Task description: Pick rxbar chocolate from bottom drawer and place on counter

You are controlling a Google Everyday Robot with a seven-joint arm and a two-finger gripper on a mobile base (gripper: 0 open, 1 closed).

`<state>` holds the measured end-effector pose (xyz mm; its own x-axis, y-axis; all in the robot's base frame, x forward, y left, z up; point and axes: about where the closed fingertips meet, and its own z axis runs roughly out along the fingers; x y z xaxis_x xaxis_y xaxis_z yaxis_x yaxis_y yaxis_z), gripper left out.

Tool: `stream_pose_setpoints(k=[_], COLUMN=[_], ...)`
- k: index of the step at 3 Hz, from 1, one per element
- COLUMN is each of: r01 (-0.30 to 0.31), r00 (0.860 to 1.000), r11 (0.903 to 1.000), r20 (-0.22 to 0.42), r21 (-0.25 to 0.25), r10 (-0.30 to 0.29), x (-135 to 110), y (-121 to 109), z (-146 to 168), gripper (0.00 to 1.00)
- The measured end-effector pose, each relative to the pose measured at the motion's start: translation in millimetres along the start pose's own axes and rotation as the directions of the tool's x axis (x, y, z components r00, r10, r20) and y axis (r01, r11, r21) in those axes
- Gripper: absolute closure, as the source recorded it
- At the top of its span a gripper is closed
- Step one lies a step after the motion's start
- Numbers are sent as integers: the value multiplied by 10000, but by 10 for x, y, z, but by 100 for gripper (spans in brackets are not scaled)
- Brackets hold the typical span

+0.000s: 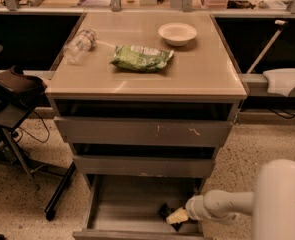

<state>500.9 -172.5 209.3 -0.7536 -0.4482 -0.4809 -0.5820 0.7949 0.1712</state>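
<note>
The bottom drawer [118, 206] stands pulled open at the foot of the grey cabinet, its grey inside showing. My white arm reaches in from the lower right, and the gripper [171, 216] is low inside the drawer's right front corner. A small dark object, which may be the rxbar chocolate [165, 211], lies right at the gripper tip. No lettering shows on it. The tan counter [202, 71] is the cabinet's top, well above the gripper.
On the counter lie a green snack bag [142, 57], a white bowl [177, 33] and a clear plastic bottle [79, 46] on its side. Two shallower drawers sit slightly open above. A black stand and chair [12, 91] are at the left. A cluttered shelf runs behind.
</note>
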Motion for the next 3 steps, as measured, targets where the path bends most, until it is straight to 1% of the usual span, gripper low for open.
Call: stream_pose_setpoints(k=[1, 2, 3], r01=[1777, 1674, 1672], r00=[9629, 9470, 9482], r11=[9714, 9628, 9648], r20=[1758, 2370, 2351], r21=[1573, 2121, 2030], r10=[-2046, -2169, -2138], x=[-516, -600, -580], y=[96, 234, 215], z=[-864, -1177, -1111], gripper=[0, 0, 0])
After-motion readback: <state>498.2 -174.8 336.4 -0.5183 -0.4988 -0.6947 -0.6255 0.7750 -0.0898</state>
